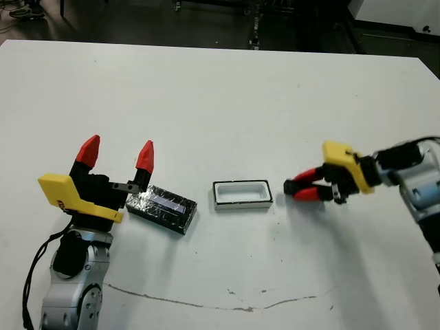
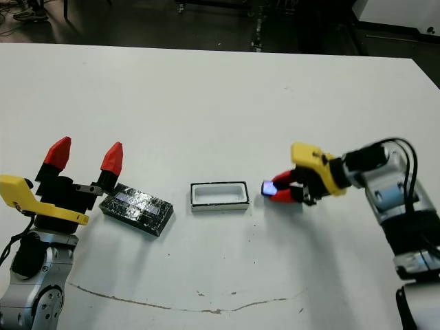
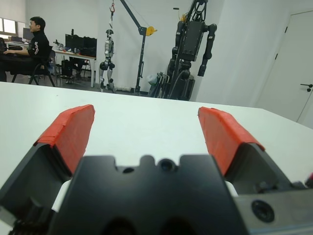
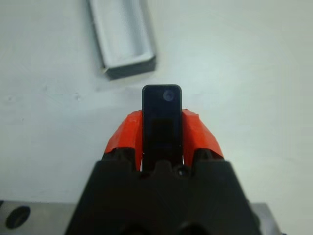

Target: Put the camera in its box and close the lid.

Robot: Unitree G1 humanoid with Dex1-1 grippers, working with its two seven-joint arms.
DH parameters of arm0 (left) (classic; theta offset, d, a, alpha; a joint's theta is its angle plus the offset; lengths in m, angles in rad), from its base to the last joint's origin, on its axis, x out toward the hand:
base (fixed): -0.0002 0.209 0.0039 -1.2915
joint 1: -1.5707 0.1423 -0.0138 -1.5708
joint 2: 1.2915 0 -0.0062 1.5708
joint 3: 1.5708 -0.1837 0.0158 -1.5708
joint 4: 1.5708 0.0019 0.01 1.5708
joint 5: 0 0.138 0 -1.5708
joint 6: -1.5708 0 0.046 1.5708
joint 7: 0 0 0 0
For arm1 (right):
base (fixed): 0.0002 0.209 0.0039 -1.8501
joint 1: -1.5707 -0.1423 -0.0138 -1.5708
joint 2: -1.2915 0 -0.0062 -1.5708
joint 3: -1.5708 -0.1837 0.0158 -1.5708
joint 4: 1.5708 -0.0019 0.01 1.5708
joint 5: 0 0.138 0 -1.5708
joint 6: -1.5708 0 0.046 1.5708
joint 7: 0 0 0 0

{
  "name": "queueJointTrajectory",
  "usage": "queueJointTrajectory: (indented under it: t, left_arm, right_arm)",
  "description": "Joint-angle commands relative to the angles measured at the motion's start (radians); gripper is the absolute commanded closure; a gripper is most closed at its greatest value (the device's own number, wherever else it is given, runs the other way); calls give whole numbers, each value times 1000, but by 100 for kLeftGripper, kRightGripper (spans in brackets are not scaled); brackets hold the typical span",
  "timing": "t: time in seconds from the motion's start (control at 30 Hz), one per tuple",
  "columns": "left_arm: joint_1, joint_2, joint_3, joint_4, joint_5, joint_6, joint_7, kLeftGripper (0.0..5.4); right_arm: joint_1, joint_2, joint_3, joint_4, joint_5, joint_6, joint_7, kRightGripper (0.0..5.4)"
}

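The box (image 1: 242, 194), a shallow white-lined tray with a dark rim, lies open at the table's middle. Just right of it my right gripper (image 1: 297, 190) is shut on the camera (image 4: 162, 113), a flat black bar whose end sticks out past the fingertips (image 4: 195, 129) toward the box (image 4: 124, 34). The glossy black lid (image 1: 162, 209) with its pale stripe lies tilted on the table left of the box. My left gripper (image 1: 117, 155) stands open beside the lid's left end, its fingers pointing toward the table's far side and holding nothing.
A thin dark crack line (image 1: 206, 302) runs across the table near its front edge. In the left wrist view, beyond the table, a person (image 3: 29, 44) sits at a desk and robot frames (image 3: 190, 44) hang on stands.
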Motion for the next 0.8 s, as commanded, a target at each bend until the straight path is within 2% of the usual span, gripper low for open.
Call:
queueJointTrajectory:
  t: [0.03, 0.17, 0.4, 0.53, 0.67, 0.8]
  left_arm:
    - [12, -1, -2, -7, 2, 10, 3, 0]
    - [10, -1, -1, -8, 2, 12, 6, 0]
    - [8, 4, -2, -9, 11, 14, 7, 0]
    - [7, 1, 0, -9, 3, 17, 5, 0]
    - [7, 1, 1, -14, 0, 21, 7, 0]
    - [7, 3, 0, -21, 0, 29, 10, 0]
  right_arm:
    - [-71, 4, -36, 47, 35, 49, 5, 374]
    - [-121, 39, -50, 59, 69, 76, 6, 374]
    - [-187, 96, -7, 5, 83, 191, 30, 374]
    - [-167, 144, 7, -65, 84, 166, -8, 374]
    - [-142, 207, 15, -69, 121, 232, -31, 374]
    - [-133, 243, 22, -56, 140, 234, -29, 374]
